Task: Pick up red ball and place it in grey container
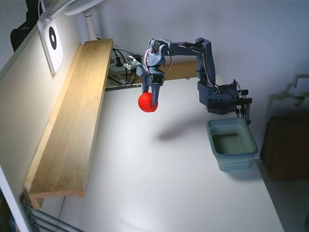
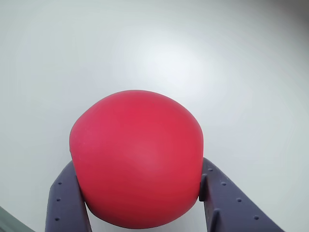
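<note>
My gripper (image 1: 149, 99) is shut on the red ball (image 1: 146, 103) and holds it in the air above the white table, its shadow lying further right on the table. In the wrist view the ball (image 2: 136, 164) fills the middle, squeezed between the two blue fingers (image 2: 67, 203). The grey container (image 1: 231, 144) stands empty on the table at the right in the fixed view, well right of and below the ball, just in front of the arm's base. Only its edge shows in the bottom left corner of the wrist view.
A long wooden shelf (image 1: 72, 121) runs along the wall at the left in the fixed view. Cables and a small board (image 1: 128, 65) lie at the back behind the gripper. The arm's base (image 1: 224, 99) is clamped near the table's right edge.
</note>
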`<control>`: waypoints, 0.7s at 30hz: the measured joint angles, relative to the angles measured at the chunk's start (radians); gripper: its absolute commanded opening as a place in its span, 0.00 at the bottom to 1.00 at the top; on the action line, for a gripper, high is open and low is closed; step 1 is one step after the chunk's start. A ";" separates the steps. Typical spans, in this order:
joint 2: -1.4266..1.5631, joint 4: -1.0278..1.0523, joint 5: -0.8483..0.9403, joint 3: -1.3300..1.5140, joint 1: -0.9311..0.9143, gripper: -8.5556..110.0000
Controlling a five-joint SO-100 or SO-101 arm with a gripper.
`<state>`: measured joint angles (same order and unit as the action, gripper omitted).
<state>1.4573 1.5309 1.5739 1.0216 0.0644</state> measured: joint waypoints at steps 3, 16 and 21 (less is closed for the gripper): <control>0.000 0.000 0.000 0.000 0.089 0.27; 0.000 0.000 0.000 0.000 0.439 0.27; 0.000 0.000 0.000 0.000 0.574 0.27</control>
<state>1.4573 1.5309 1.5739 1.0216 0.6381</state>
